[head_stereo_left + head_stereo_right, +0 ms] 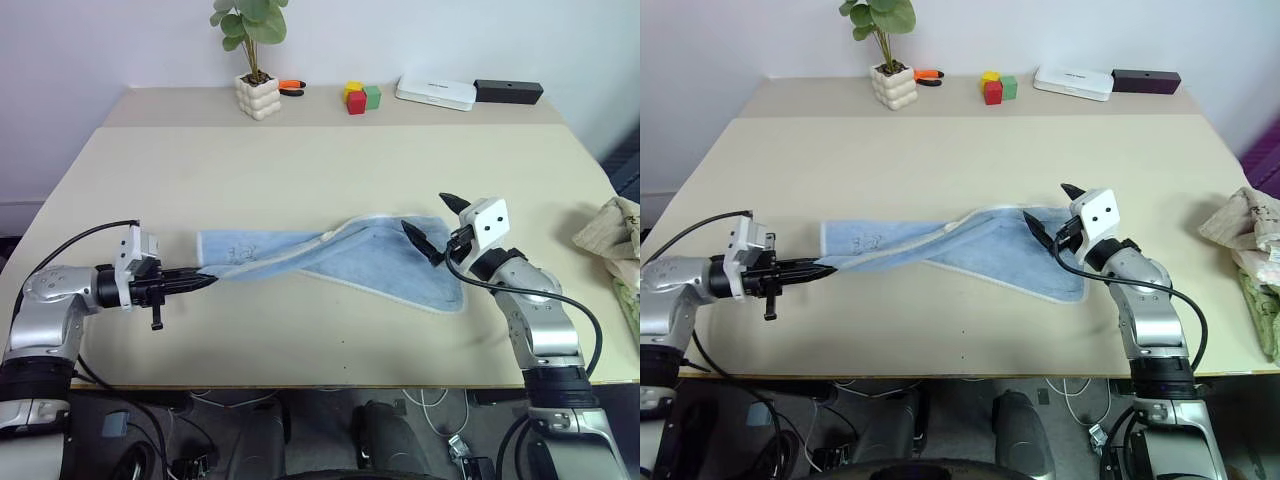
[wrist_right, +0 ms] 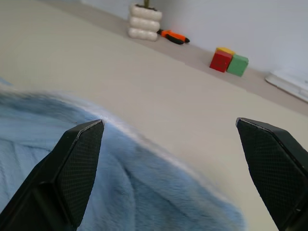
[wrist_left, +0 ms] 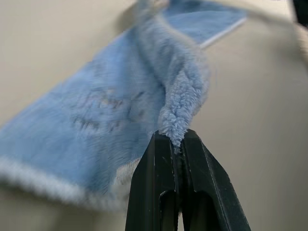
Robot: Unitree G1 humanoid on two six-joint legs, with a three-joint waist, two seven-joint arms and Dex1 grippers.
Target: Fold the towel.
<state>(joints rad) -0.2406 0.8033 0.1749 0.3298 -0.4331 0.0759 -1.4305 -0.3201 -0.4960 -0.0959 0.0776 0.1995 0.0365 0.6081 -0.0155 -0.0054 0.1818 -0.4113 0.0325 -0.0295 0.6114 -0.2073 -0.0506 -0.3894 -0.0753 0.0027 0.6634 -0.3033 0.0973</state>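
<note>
towel left edge pinched by left gripper | right gripper spread above right edge

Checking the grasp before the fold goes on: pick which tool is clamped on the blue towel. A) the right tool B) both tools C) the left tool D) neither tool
C: the left tool is shut on a pinched edge of the towel, while the right tool stands open over the cloth.
</note>
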